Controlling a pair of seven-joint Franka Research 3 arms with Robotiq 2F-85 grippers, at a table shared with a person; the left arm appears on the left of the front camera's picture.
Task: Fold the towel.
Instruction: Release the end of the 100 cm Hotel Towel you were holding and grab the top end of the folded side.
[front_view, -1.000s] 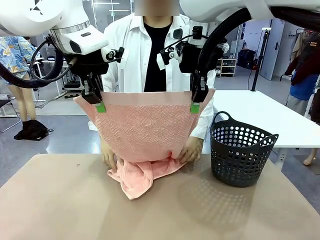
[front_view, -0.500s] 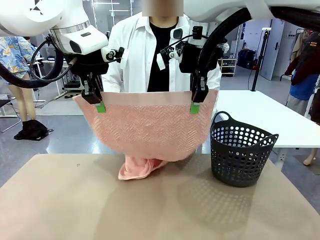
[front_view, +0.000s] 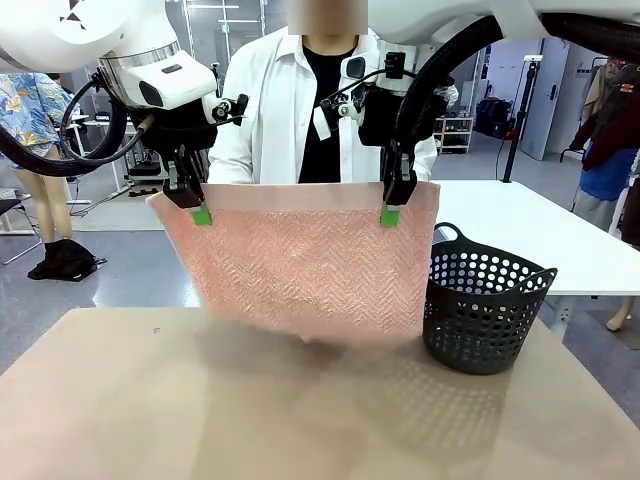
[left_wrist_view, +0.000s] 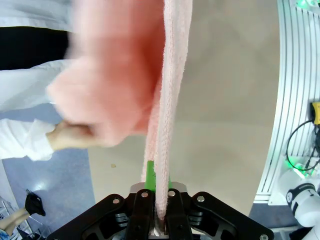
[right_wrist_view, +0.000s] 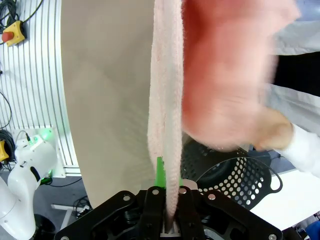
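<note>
Towel (front_view: 310, 265) is hung above the table, long axis horizontal, band uppermost. Top corners are clamped tight by left gripper (front_view: 200, 212) and right gripper (front_view: 389, 213).

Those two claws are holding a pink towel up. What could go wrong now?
The left gripper and right gripper pinch only the top edge of the towel; a tug from the person's hand might slip it free. Its lower corner is held beside the basket and could snag there.
</note>
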